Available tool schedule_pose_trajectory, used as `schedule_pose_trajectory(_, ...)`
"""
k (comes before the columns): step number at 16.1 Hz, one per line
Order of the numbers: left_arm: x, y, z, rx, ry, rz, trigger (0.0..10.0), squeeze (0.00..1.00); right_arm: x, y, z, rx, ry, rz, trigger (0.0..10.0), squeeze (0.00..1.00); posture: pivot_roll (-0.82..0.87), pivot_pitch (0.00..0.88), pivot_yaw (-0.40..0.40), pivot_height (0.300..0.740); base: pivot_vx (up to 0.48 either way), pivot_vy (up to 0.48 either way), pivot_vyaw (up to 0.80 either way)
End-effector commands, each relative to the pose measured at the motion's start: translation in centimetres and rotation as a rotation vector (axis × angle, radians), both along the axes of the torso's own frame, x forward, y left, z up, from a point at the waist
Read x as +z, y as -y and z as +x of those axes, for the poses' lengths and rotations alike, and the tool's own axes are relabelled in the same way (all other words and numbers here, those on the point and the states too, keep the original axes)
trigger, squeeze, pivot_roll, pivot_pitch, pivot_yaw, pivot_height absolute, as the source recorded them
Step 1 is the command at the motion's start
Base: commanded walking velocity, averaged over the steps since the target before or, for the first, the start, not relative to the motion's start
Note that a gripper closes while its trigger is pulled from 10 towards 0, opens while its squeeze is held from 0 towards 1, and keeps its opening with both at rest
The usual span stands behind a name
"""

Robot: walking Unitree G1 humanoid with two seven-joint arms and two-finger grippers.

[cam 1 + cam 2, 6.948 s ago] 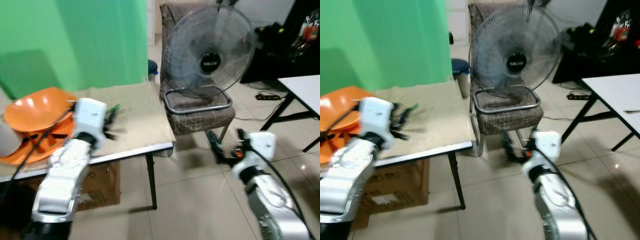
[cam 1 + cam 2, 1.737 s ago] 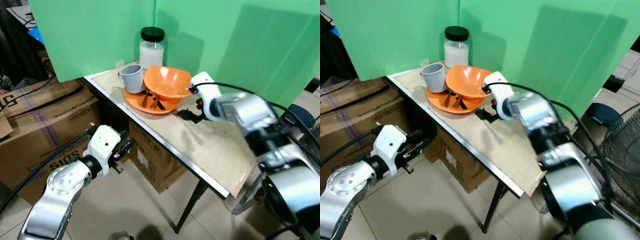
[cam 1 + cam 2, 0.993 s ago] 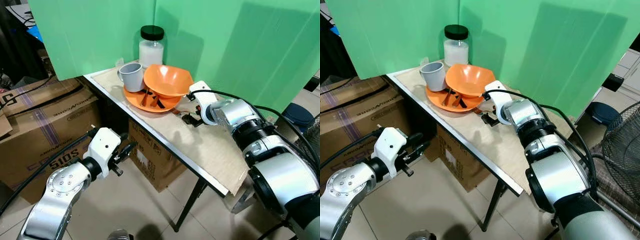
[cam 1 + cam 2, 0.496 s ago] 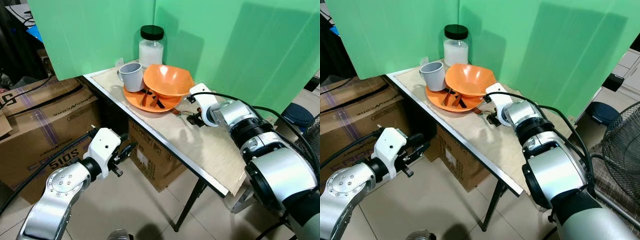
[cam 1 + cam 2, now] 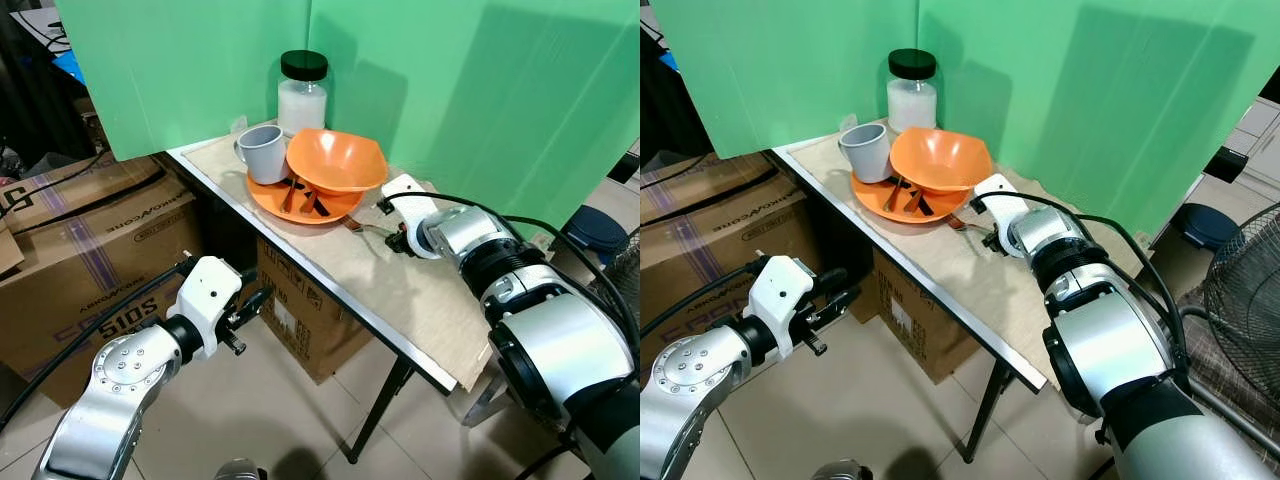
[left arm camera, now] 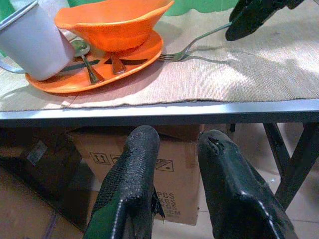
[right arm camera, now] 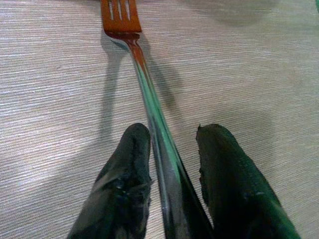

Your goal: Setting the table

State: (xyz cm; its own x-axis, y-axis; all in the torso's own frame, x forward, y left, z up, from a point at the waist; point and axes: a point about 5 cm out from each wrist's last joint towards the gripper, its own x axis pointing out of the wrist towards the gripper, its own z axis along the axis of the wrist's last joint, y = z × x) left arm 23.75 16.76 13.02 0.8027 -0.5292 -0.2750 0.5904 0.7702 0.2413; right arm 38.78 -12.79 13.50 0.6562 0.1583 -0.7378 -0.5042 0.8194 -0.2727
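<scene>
Drawn back from the orange plastic plate (image 5: 300,203), right gripper (image 7: 169,174) fingers straddling silver metal fork (image 7: 144,74) on beige-matted table (image 5: 420,300), left gripper (image 6: 184,179) fingers spread beside table edge.

Makeshift test set-up in storage-like room: green backdrop panels (image 5: 420,90) stood behind folding worktop (image 5: 440,310), stacked cardboard boxes (image 5: 90,250) alongside, desk fan (image 5: 1245,290) on chair seat.
</scene>
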Motion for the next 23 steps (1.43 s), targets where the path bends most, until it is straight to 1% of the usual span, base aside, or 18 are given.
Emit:
schedule_pose_trajectory(1, 0.2, 0.3, -0.1, -0.019, 0.000, -0.002, 10.0, 0.00, 0.4, 0.2, 0.2, -0.002, 0.013, -0.016, 0.0, 0.00, 0.14, 0.000, -0.099, 0.740, 0.000, 0.000, 0.00)
schedule_pose_trajectory(8, 0.2, 0.3, -0.2, -0.023, -0.004, 0.001, 10.0, 0.00, -0.3, 0.4, 0.0, 0.009, 0.001, -0.044, 0.0, 0.00, 0.14, 0.000, -0.099, 0.740, 0.000, 0.000, 0.00)
schedule_pose_trajectory(16, 0.2, 0.2, -0.1, -0.027, -0.004, 0.001, 10.0, 0.00, -0.1, 0.9, 0.1, 0.043, 0.012, -0.044, 0.0, 0.00, 0.13, 0.000, -0.090, 0.740, 0.000, 0.000, 0.00)
schedule_pose_trajectory(17, 0.2, 0.3, -0.1, -0.029, -0.001, 0.010, 10.0, 0.00, -0.2, 1.0, 0.1, 0.041, 0.017, -0.043, 0.0, 0.00, 0.13, 0.000, -0.089, 0.740, 0.000, 0.000, 0.00)
schedule_pose_trajectory(19, 0.1, 0.3, 0.0, -0.033, -0.001, 0.012, 10.0, 0.00, -0.1, 0.6, 0.2, 0.051, 0.070, -0.014, 0.0, 0.00, 0.13, 0.000, -0.088, 0.740, 0.000, 0.000, 0.00)
schedule_pose_trajectory(20, 0.2, 0.4, 0.0, -0.032, 0.001, 0.012, 10.0, 0.00, 0.1, 0.1, 0.4, 0.052, 0.119, 0.052, 10.0, 0.00, 0.13, 0.000, -0.091, 0.740, 0.000, 0.000, 0.00)
schedule_pose_trajectory(21, 0.2, 0.4, 0.0, -0.031, 0.003, 0.013, 10.0, 0.00, 0.2, -0.1, 0.6, 0.043, 0.160, 0.099, 10.0, 1.00, 0.13, 0.000, -0.091, 0.740, 0.000, 0.000, 0.00)
schedule_pose_trajectory(22, 0.2, 0.4, 0.0, -0.031, 0.004, 0.013, 10.0, 0.00, 0.2, -0.1, 0.6, 0.040, 0.171, 0.109, 10.0, 1.00, 0.13, 0.000, -0.091, 0.740, 0.000, 0.000, 0.00)
schedule_pose_trajectory(23, 0.3, 0.4, 0.0, -0.027, 0.009, 0.012, 10.0, 0.00, 0.2, -0.4, 0.6, 0.031, 0.201, 0.165, 10.0, 1.00, 0.13, 0.000, -0.091, 0.740, 0.000, 0.000, 0.00)
